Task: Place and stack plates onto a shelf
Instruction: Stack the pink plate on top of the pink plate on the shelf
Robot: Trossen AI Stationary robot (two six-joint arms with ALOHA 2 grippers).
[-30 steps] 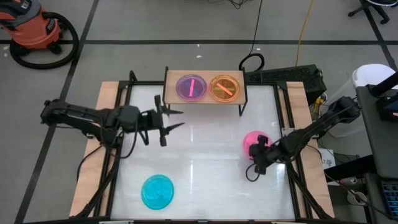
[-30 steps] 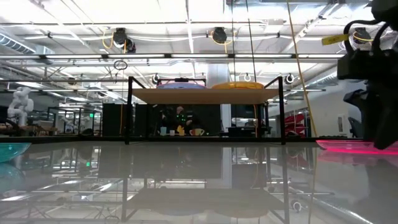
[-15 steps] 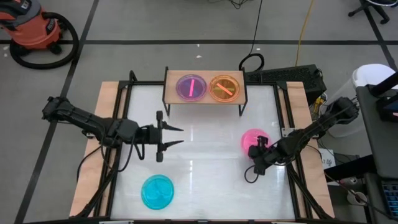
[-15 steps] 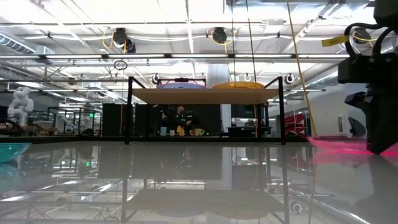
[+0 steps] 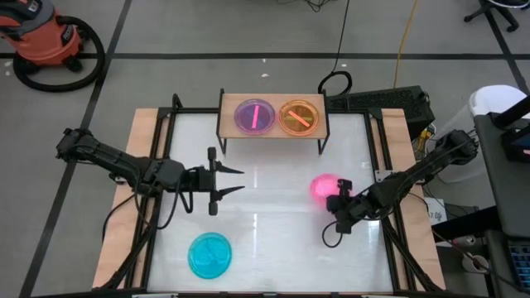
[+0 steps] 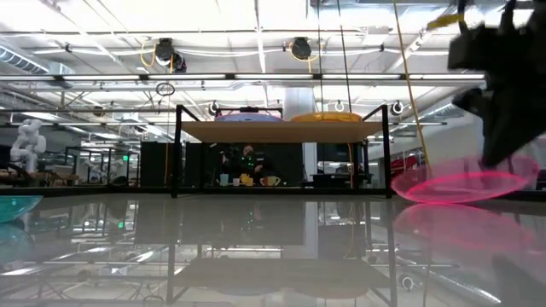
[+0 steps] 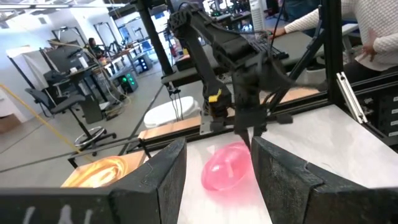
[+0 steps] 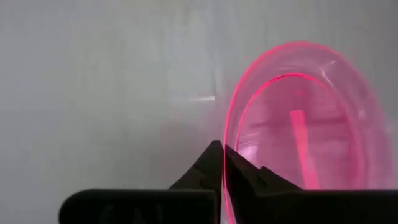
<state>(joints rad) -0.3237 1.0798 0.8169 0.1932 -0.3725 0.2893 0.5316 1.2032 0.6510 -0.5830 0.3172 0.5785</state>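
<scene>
Two stacks sit on your shelf (pink-purple, orange); right gripper pinches the pink plate's rim, lifting it tilted off the table; left gripper hovers mid-table, fingers apart; blue plate lies near the front.

a white label with printed characters at the right edge of the table

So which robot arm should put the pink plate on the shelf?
Probably the right: its gripper already pinches the pink plate, lifted off the table. The left gripper is open, empty, mid-table.
</scene>
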